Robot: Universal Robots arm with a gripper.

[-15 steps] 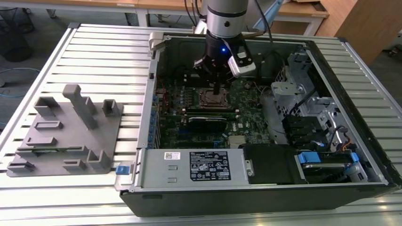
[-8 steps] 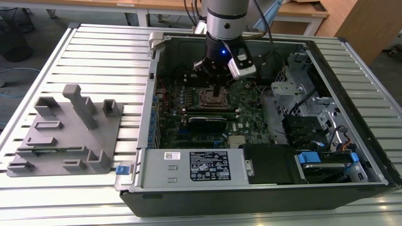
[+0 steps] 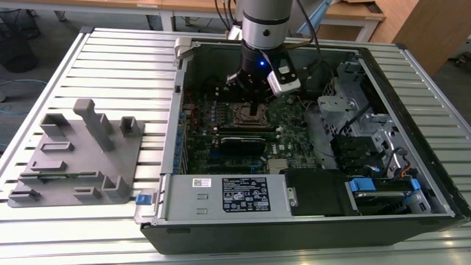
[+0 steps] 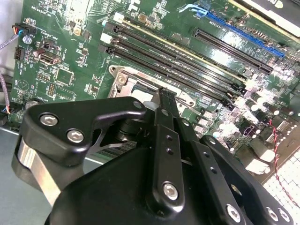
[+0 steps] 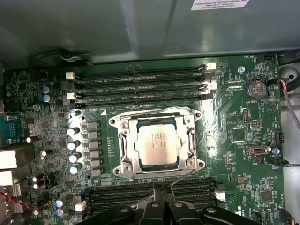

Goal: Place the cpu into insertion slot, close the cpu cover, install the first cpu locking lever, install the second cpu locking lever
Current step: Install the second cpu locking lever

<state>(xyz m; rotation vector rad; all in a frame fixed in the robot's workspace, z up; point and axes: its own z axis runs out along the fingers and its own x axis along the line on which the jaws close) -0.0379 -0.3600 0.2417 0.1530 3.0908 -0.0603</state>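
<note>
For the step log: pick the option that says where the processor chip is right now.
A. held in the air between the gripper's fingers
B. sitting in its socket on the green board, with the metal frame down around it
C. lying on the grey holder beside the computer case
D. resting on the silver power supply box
B: in the first wrist view the chip sits in the socket with the metal frame closed around its edges, the gripper just beside it.

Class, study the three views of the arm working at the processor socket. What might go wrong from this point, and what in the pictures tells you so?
1. The end effector sits at the socket's edge by a thin lever; a slip might bend it.
2. The cpu lies in the insertion slot with the cpu cover framing it; pressing off-centre may damage it.
3. Memory slots lie close, so a sideways move might strike them.
</note>
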